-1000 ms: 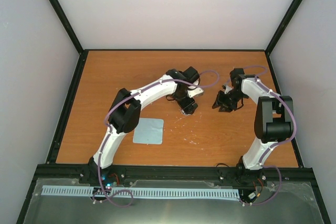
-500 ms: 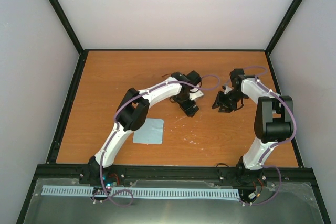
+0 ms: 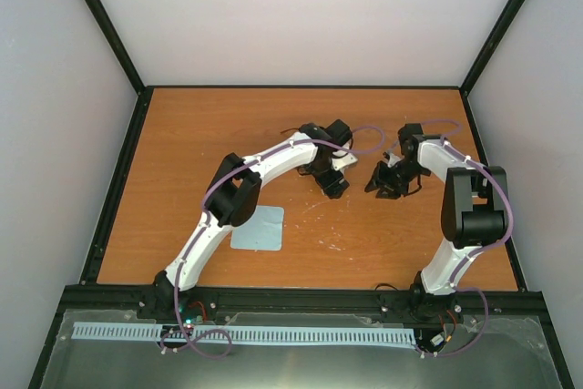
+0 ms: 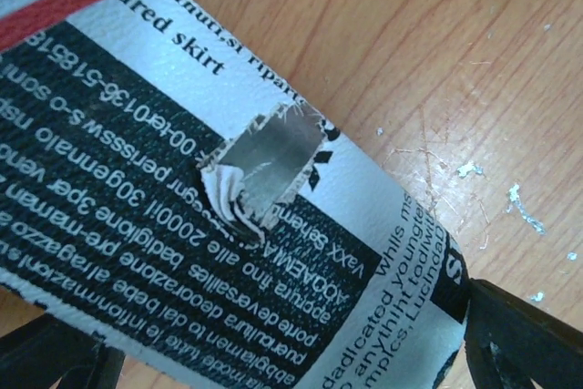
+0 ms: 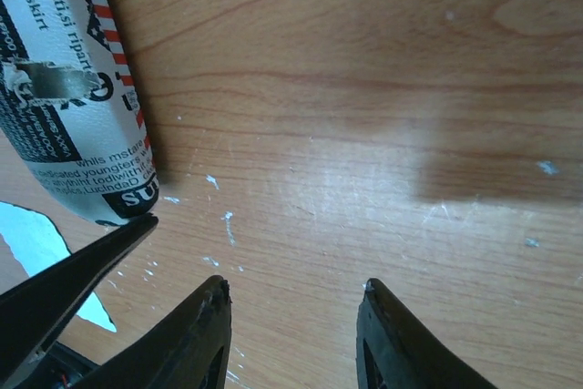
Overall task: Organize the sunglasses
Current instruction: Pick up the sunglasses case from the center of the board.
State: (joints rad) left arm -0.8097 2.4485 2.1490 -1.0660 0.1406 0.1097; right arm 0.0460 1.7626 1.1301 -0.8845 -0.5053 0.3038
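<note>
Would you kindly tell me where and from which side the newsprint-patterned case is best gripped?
Probably across its narrow width near the rounded end, from above: the case lies flat on the table, long with straight parallel sides, so the left fingers can straddle it. Avoid the torn metal patch.

A: How's the overhead view lit?
B: Evenly, softly; the arms (image 3: 273, 157) cast faint shadows on the bench (image 3: 182, 134).
A: Wrist views?
B: Bright. Print on the case (image 4: 137, 252) reads sharp. Right one shows a soft-edged shadow on the wood, right of centre.
</note>
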